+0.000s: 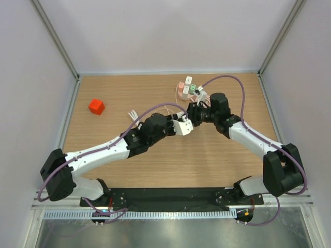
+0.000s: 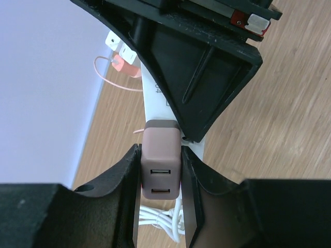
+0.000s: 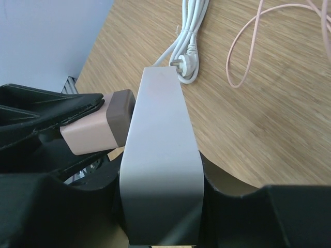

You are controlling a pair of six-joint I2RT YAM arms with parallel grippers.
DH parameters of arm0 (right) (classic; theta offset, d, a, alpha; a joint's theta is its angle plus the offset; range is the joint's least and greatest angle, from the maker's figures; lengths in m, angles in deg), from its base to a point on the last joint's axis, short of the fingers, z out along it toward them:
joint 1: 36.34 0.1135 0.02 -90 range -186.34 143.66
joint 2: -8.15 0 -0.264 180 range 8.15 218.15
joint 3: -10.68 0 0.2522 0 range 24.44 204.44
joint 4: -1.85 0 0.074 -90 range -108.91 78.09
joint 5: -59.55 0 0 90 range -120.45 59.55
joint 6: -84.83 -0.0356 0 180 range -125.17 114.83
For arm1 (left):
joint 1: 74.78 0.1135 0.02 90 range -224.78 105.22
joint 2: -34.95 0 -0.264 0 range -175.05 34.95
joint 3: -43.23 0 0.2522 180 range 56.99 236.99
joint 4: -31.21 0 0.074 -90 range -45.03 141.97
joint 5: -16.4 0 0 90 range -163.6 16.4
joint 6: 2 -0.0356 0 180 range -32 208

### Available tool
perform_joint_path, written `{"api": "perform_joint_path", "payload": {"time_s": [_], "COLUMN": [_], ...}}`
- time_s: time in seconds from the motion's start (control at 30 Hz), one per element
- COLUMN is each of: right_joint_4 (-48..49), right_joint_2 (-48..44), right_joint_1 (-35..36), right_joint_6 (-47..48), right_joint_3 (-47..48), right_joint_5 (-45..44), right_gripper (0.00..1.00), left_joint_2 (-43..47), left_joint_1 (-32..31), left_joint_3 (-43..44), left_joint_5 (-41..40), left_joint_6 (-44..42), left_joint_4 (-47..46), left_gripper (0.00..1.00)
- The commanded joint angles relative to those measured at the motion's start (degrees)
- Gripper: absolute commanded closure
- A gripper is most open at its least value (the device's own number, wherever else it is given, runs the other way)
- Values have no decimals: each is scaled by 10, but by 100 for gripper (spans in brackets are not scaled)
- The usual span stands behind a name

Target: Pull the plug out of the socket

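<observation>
**A:** From above, our left pincer (image 1: pixel 186 127) and right pincer (image 1: pixel 195 115) meet tip to tip over the table, with the white socket (image 1: pixel 181 126) between them. The plug (image 2: pixel 161 166) we cannot pick out from there. A red cube (image 1: pixel 96 106) sits well off on the left pincer's outer side.

**B:** The left wrist settles it. Our left fingers (image 2: pixel 129 178) are pressed on both flanks of the pink plug. Its two USB ports face us, and its far end sits in the socket just beyond the tips. The right pincer's black body looms right above.

**A:** The right wrist shows the other half. The right pincer is clamped across the socket's width, and the strip runs straight out from between its fingers. The plug juts from the strip's left face, and the left pincer's black finger lies on it.

**B:** So we judge the step in hand is the pull itself. We should draw the left pincer straight back along the plug's axis, without twisting, while the right keeps the socket steady. A slanted pull could bind the pins or slip the pads.

**A:** Only the right wrist shows the seam where plug meets socket, with no gap there yet. Only the left wrist shows how squarely the plug sits between our fingers. Beyond the right tips lie a white cord (image 3: pixel 183 46) and a pink cord (image 3: pixel 253 46), apart from both pincers.
</observation>
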Motion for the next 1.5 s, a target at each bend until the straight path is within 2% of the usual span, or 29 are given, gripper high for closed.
{"api": "perform_joint_path", "payload": {"time_s": [0.0,0.1,0.3,0.4,0.47,0.53,0.57,0.63,0.67,0.8,0.87,0.9,1.03,1.17,1.33,1.47], "right_joint_4": [-24,-30,-18,14,44,57,59,62,63,64,66,66,71,75,80,81], "right_joint_2": [-10,-5,-17,-26,-36,-40,-44,-51,-52,-63,-66,-66,-73,-76,-80,-79], "right_joint_1": [-27,-56,-58,-59,-59,-59,-59,-60,-59,-60,-61,-61,-63,-63,-64,-64], "right_joint_6": [-18,-27,-18,-11,-8,-3,-1,-1,-1,-1,-1,-2,-6,-9,-15,-15], "right_joint_3": [24,20,16,6,-6,-6,-6,-5,-5,-6,-8,-8,-12,-15,-19,-20], "right_joint_5": [-130,-151,-129,-66,-9,29,35,42,48,48,48,48,47,46,45,44], "right_gripper": [99,99,99,99,99,99,99,99,99,99,99,99,99,99,99,99], "left_joint_2": [28,52,103,125,148,166,184,199,207,221,219,218,185,133,44,-21], "left_joint_1": [-28,-29,-18,-13,18,86,120,177,234,346,383,425,526,585,637,673], "left_joint_3": [42,50,66,49,34,1,-13,-57,-72,-135,-170,-184,-235,-248,-213,-189], "left_joint_5": [-51,-37,22,5,-8,3,27,43,49,36,20,19,31,2,-9,20], "left_joint_6": [0,47,164,187,235,290,357,429,463,625,670,692,794,820,829,835], "left_joint_4": [5,17,73,81,74,64,59,35,28,10,2,-5,-70,-108,-117,-127], "left_gripper": [100,100,100,100,100,100,100,100,100,100,100,100,100,100,99,90]}}
